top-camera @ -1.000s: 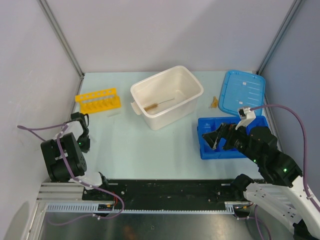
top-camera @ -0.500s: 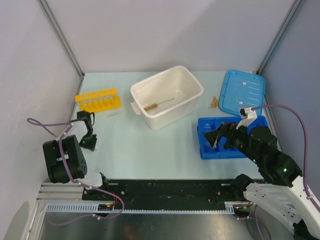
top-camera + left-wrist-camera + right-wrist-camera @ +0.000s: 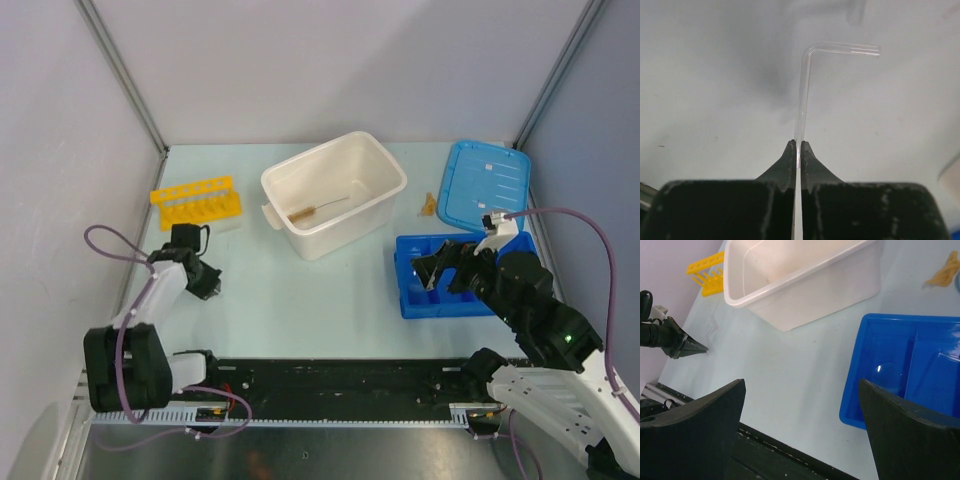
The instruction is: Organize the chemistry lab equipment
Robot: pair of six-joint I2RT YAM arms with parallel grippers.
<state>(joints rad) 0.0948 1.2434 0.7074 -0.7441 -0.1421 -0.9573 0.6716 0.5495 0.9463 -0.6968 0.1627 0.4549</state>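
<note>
My left gripper (image 3: 799, 146) is shut on the end of a thin clear glass tube (image 3: 802, 90), which runs straight out from the tips and bends at a right angle to the right. From above, this gripper (image 3: 207, 284) sits left of the table's middle, in front of the yellow holed tube rack (image 3: 197, 201). The wire brush (image 3: 318, 209) lies inside the white tub (image 3: 333, 192). My right gripper (image 3: 802, 384) stands wide open with nothing between its fingers, over the near left corner of the blue tray (image 3: 875, 355). A small amber piece (image 3: 429, 206) lies beside the blue lid (image 3: 486, 184).
A clear round piece (image 3: 888, 378) rests in the blue tray's left compartment. The tub (image 3: 800, 280) stands at the middle back, and the rack (image 3: 707, 271) is near the left wall. Side walls close in the table on both sides.
My left arm has swung away from the left edge, carrying its gripper rightward toward the table's middle while its jaws finished closing. The right arm has barely moved.
</note>
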